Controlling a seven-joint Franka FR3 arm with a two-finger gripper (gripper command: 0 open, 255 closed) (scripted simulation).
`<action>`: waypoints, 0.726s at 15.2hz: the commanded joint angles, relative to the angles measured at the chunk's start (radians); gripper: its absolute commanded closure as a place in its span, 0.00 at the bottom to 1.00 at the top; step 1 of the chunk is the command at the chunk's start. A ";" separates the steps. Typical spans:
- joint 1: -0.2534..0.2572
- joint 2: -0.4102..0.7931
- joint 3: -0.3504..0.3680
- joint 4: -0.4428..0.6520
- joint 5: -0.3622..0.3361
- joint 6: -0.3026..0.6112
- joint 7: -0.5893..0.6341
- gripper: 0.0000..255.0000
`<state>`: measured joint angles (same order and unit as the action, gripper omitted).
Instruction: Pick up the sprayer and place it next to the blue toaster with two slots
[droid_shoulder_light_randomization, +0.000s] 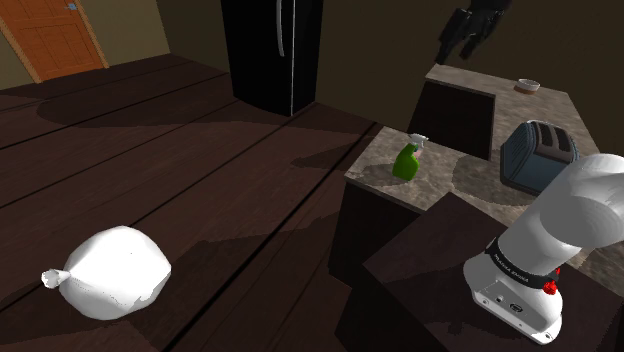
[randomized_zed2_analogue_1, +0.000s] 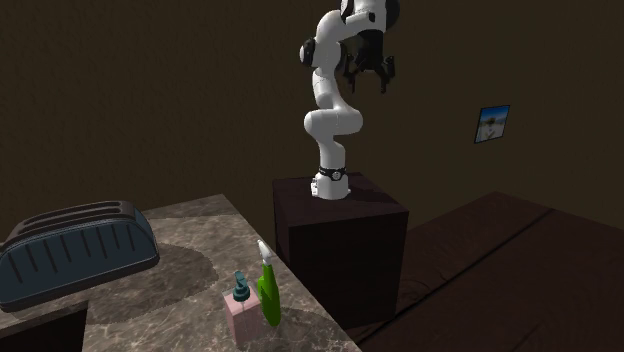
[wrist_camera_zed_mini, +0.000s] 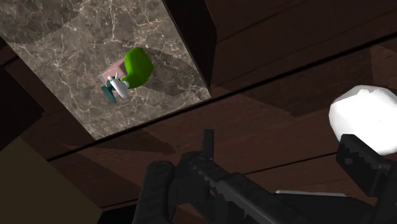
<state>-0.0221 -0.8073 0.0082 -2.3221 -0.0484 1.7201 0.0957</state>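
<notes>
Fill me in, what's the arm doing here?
The arm has its pincer open and empty, high above the counter. The green sprayer stands untouched near the counter's edge, right beside a pink bottle. The blue toaster sits further along the same counter, apart from both. No pickup yet.

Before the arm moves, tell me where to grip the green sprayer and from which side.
Grip the sprayer on its green body, under the white trigger head. It stands upright with a pink pump bottle close on one side, so bring the claw from the opposite side.
</notes>
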 joint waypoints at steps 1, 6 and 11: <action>0.000 0.000 0.000 0.000 0.000 0.000 0.000 0.00; -0.012 0.051 -0.094 -0.078 -0.041 0.112 -0.115 0.00; -0.024 0.139 -0.190 -0.124 -0.077 0.230 -0.231 0.00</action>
<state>-0.0422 -0.6840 -0.1595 -2.4373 -0.1163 1.9274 -0.1068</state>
